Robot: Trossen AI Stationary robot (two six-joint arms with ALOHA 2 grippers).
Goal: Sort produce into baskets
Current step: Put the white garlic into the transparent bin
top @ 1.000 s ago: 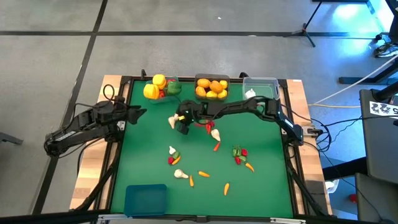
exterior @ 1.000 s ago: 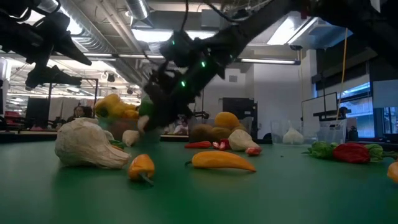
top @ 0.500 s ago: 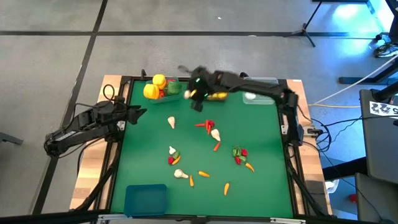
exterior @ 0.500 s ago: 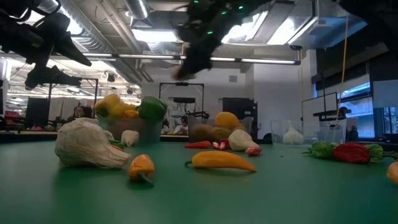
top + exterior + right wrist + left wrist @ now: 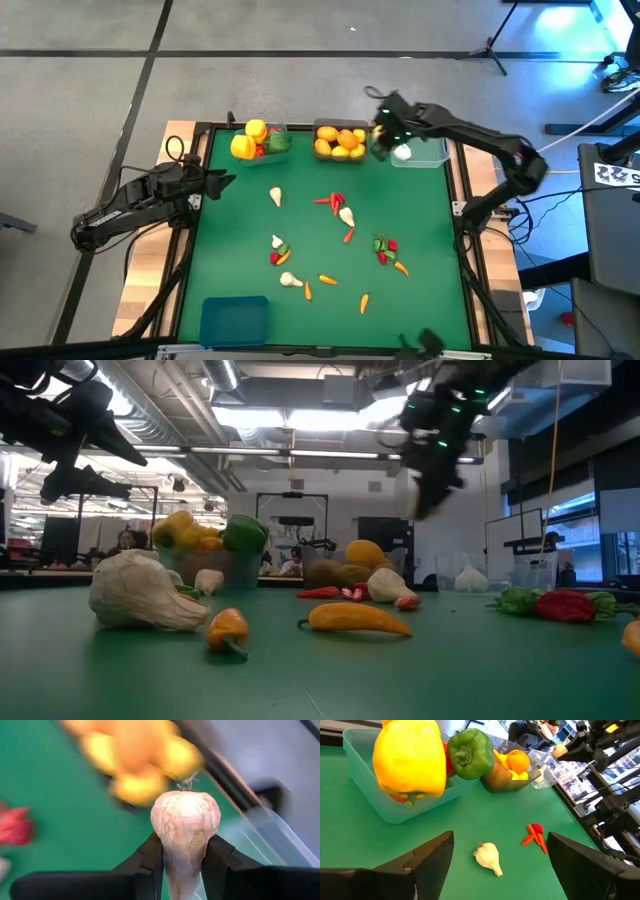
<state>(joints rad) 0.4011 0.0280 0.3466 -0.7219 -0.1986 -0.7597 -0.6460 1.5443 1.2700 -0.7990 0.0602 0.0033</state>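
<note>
Right gripper (image 5: 182,865) is clamped on a white garlic bulb (image 5: 185,827), held up in the air. Just below it sits the clear bin (image 5: 424,150), which already has a garlic in it, and right beside it is the dark bin (image 5: 341,127) full of oranges. Left gripper (image 5: 497,862) hangs with its fingers spread apart and nothing in them, off at its own side of the green surface (image 5: 240,240); another garlic (image 5: 487,858) lies just ahead of it, with the pepper bin (image 5: 395,805) beyond.
</note>
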